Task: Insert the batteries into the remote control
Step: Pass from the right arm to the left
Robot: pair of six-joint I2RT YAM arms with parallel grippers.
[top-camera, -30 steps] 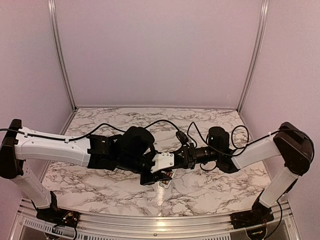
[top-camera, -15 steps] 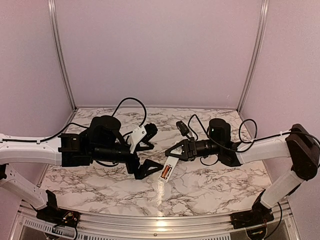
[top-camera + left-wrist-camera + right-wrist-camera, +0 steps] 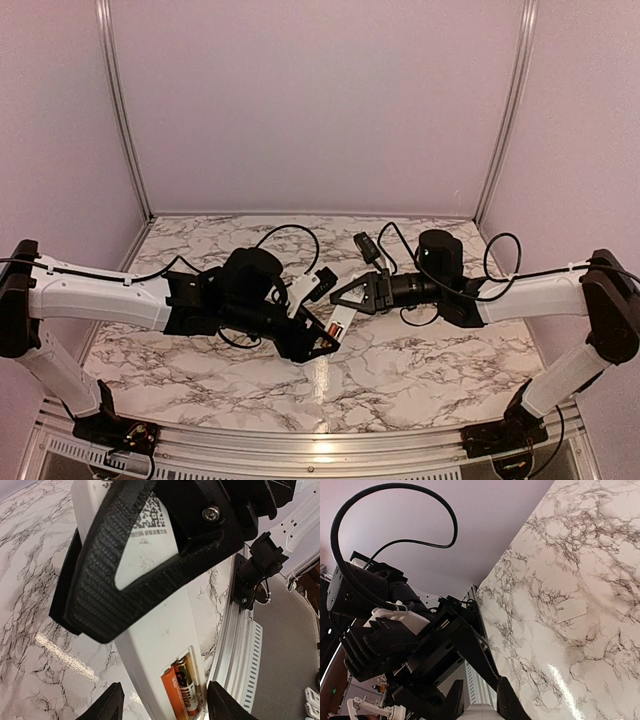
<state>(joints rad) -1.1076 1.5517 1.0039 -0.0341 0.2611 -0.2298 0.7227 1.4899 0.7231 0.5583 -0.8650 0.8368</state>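
Observation:
My right gripper (image 3: 352, 300) is shut on the upper part of the remote control (image 3: 340, 322), a slim white bar held slanted above the marble with its battery bay facing up. In the right wrist view the remote's end (image 3: 482, 713) sits between the right gripper's fingers (image 3: 507, 700). An orange battery and a mostly black one lie side by side in the bay at the remote's (image 3: 150, 630) low end. My left gripper (image 3: 165, 707) is open. Its jaws stand on either side of that battery end, with a gap on the left side. It holds nothing.
A pale flat rectangular piece (image 3: 571, 612) lies on the marble table (image 3: 430, 370). The aluminium front rail (image 3: 240, 645) runs along the near edge. Purple walls enclose the table on three sides.
The left arm pulled away to the left with its jaws wide, then swung back to the remote's battery end with the jaws narrower. The right gripper kept its hold on the remote and shifted slightly.

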